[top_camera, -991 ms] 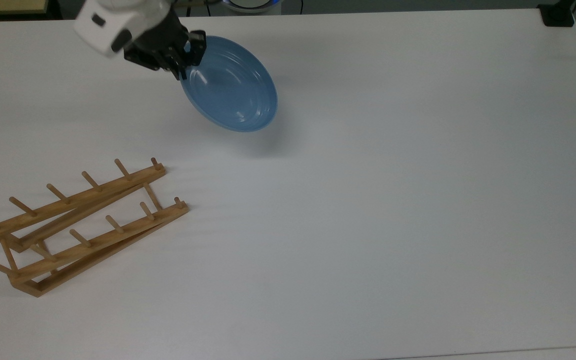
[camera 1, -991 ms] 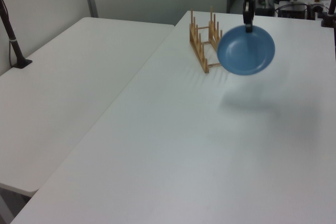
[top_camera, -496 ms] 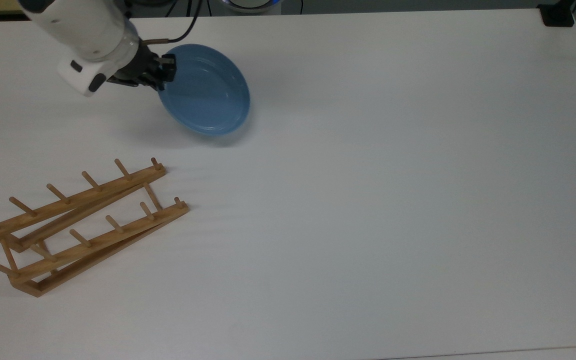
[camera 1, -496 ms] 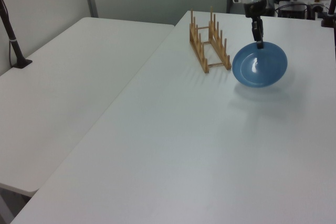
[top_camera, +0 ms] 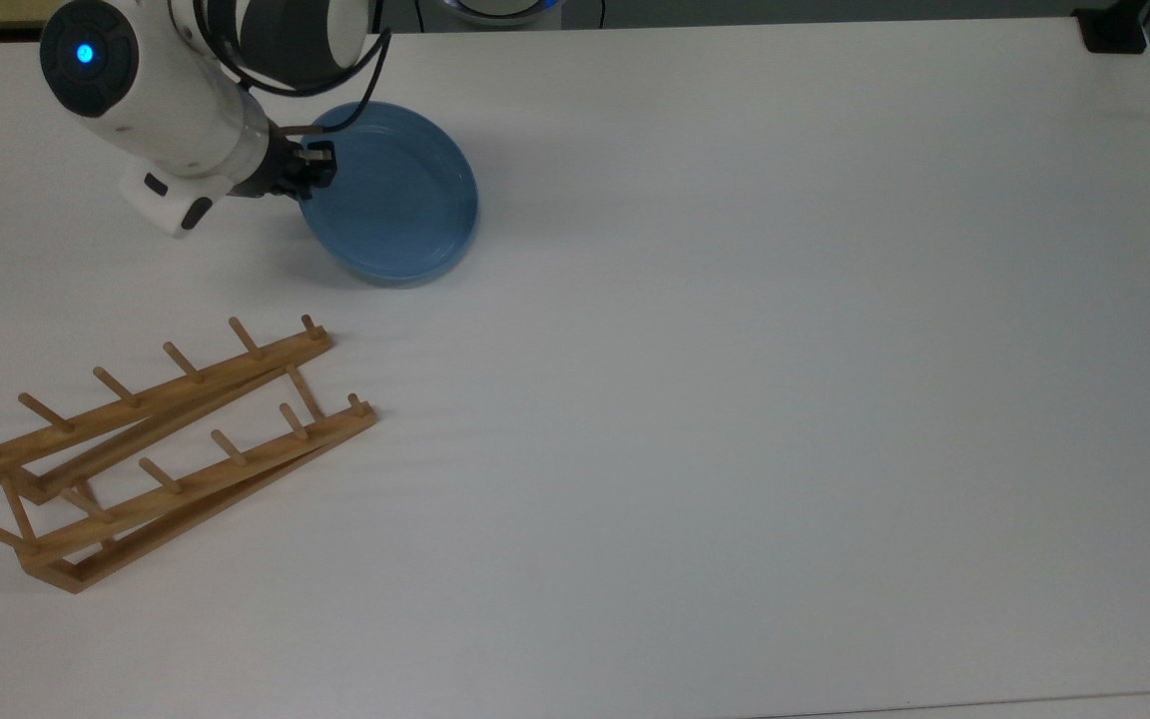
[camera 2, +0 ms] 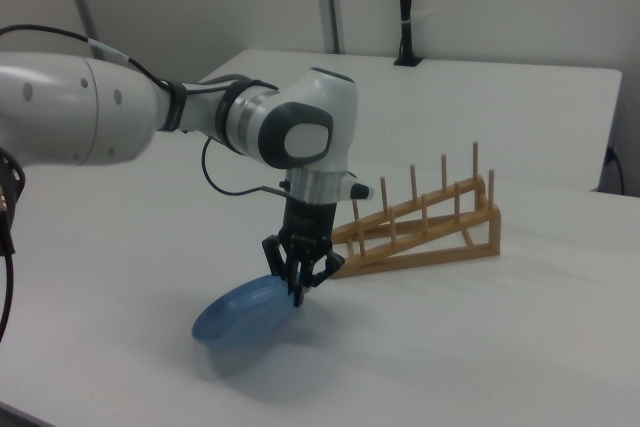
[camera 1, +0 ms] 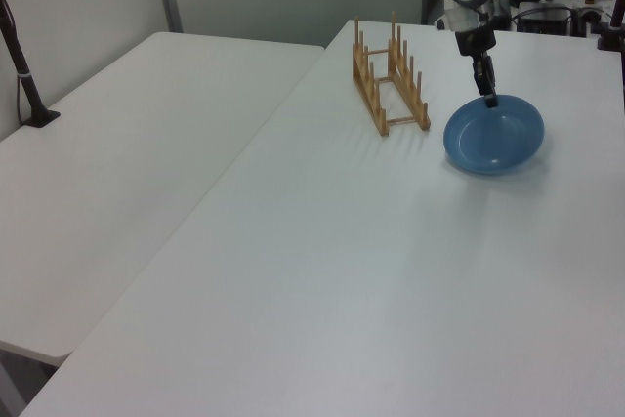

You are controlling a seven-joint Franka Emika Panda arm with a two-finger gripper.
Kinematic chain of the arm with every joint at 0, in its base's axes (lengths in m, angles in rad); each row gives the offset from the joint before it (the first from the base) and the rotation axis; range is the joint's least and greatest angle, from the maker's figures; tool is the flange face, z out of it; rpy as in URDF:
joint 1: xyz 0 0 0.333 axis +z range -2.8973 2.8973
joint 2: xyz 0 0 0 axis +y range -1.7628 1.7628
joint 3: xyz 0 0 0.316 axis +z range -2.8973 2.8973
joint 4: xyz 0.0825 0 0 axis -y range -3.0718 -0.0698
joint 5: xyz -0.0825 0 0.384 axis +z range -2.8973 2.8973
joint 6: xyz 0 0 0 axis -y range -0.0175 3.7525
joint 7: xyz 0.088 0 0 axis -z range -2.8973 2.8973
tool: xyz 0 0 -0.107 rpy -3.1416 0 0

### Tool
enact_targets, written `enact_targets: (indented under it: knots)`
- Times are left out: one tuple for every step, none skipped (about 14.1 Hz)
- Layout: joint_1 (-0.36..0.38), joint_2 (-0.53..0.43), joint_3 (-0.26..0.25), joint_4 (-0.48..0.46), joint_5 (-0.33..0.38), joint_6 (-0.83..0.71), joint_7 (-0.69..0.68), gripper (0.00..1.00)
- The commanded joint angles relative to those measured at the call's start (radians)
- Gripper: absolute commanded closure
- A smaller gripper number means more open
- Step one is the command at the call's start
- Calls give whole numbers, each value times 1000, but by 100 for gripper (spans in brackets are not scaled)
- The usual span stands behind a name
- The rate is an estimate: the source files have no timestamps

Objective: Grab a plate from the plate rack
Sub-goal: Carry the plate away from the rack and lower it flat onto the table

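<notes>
Tool: I see the tool point(top_camera: 317, 166) point(camera 1: 491, 101) point(camera 2: 299, 294) clamped on the plate's rim, fingers pointing down.
Plate: the plate point(top_camera: 393, 195) point(camera 1: 495, 136) point(camera 2: 238, 312) sits low at the counter point(top_camera: 735, 350), slightly tilted in the right view; I cannot tell whether it rests fully.
Plate rack: the plate rack point(top_camera: 156, 449) point(camera 1: 389, 80) point(camera 2: 425, 227) stands apart from the plate, pegs bare.

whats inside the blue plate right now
Nothing lies in the plate; its bare blue bowl shows in the top view. The gripper is clamped on its rim, hiding a small patch there. The plate rack stands apart, holding nothing.
</notes>
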Motion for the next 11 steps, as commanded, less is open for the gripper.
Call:
enact_targets:
  knots:
    - [-17, 6, -24, -60, -35, 83, -35, 83]
    - [-17, 12, -33, -62, -38, 94, -35, 79]
    - [-17, 23, -38, -62, -45, 101, -35, 76]
    - [-17, 26, -41, -62, -56, 103, -35, 71]
    - [-18, 28, -41, -62, -64, 105, -36, 66]
    - [-18, 32, -41, -62, -74, 106, -36, 65]
    - [-18, 38, -41, -62, -81, 111, -36, 64]
    - [-17, 40, -41, -62, -82, 115, -36, 64]
    - [-17, 40, -41, -62, -82, 115, -36, 64]
    - [-17, 40, -41, -62, -82, 115, -36, 64]
    - [-15, 40, -41, -62, -82, 115, -36, 64]
